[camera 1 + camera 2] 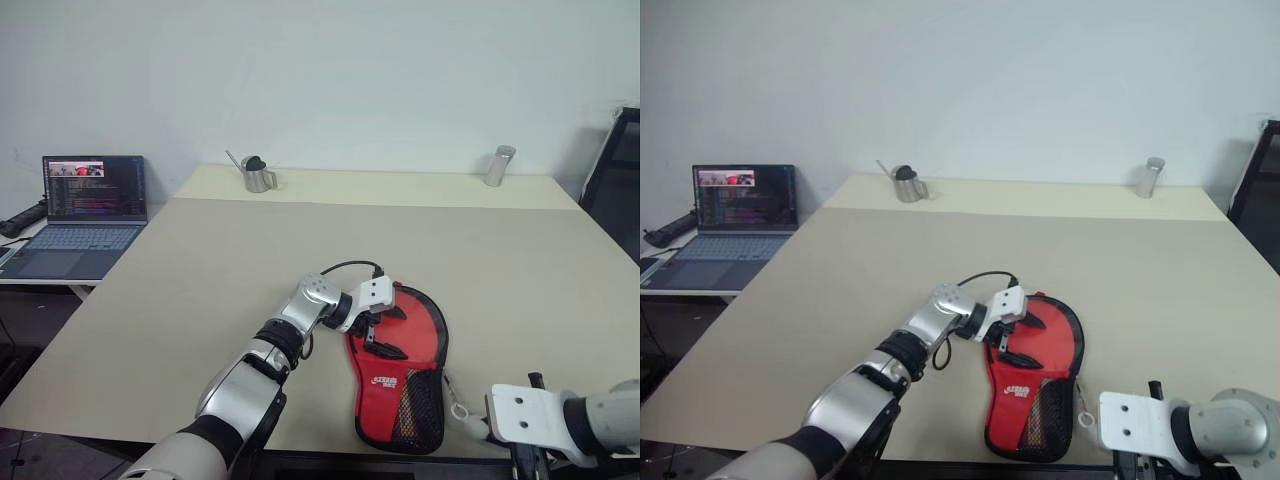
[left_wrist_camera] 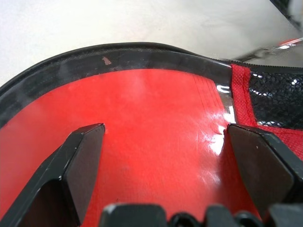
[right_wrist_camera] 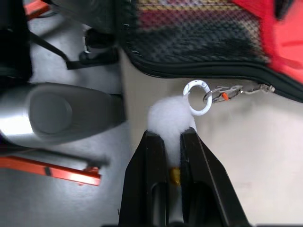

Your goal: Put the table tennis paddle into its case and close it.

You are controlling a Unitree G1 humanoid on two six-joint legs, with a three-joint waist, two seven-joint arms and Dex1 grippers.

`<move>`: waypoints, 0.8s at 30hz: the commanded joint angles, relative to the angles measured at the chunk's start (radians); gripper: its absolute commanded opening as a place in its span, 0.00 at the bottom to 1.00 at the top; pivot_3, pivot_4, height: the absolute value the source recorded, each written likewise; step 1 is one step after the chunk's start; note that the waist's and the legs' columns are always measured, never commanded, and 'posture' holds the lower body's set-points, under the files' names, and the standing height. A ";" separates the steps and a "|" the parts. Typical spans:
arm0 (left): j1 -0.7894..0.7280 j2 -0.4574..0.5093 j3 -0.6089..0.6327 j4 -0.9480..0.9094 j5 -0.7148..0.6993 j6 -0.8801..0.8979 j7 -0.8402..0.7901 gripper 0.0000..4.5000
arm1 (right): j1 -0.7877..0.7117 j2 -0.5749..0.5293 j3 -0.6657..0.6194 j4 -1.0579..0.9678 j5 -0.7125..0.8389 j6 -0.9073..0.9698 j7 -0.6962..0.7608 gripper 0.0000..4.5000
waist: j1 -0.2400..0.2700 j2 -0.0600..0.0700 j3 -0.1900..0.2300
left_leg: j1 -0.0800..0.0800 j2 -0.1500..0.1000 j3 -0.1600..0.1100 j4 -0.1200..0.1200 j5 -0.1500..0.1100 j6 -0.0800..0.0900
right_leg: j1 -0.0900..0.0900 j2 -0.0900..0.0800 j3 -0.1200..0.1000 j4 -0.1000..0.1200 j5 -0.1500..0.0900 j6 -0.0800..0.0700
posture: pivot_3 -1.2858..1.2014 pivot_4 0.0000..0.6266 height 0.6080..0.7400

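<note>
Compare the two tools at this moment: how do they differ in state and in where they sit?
The left tool is open, fingers spread over the red face of the case; the right tool is shut on a white pom-pom. The left tool sits over the case's round end on the table; the right tool sits at the table's near edge beside the case's mesh end. Both have two black fingers.
</note>
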 commanded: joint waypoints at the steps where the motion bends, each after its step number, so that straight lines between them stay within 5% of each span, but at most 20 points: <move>1: 0.004 -0.031 -0.041 0.055 0.060 -0.005 0.009 1.00 | 0.066 -0.016 -0.065 -0.043 0.079 -0.023 0.003 0.00 | 0.001 0.000 0.000 | 0.000 0.000 -0.001 0.000 0.000 0.000 | 0.000 0.000 -0.001 -0.001 0.000 0.000 | 0.52 0.24 1.00; 11: -0.051 -0.112 -0.023 0.135 0.082 -0.027 0.060 1.00 | 0.358 -0.092 -0.242 -0.043 0.285 -0.165 -0.106 0.00 | 0.010 0.000 0.000 | -0.002 -0.002 -0.013 -0.001 -0.001 0.000 | 0.011 -0.001 -0.014 -0.015 -0.001 0.002 | 0.52 0.24 1.00; 24: -0.089 -0.158 -0.007 0.190 0.100 -0.053 0.097 1.00 | 0.758 -0.384 -0.355 -0.043 0.643 -0.424 -0.490 0.00 | 0.004 -0.003 0.002 | -0.001 -0.001 -0.013 -0.001 -0.001 0.000 | 0.012 -0.004 -0.014 -0.016 0.000 0.003 | 0.52 0.24 1.00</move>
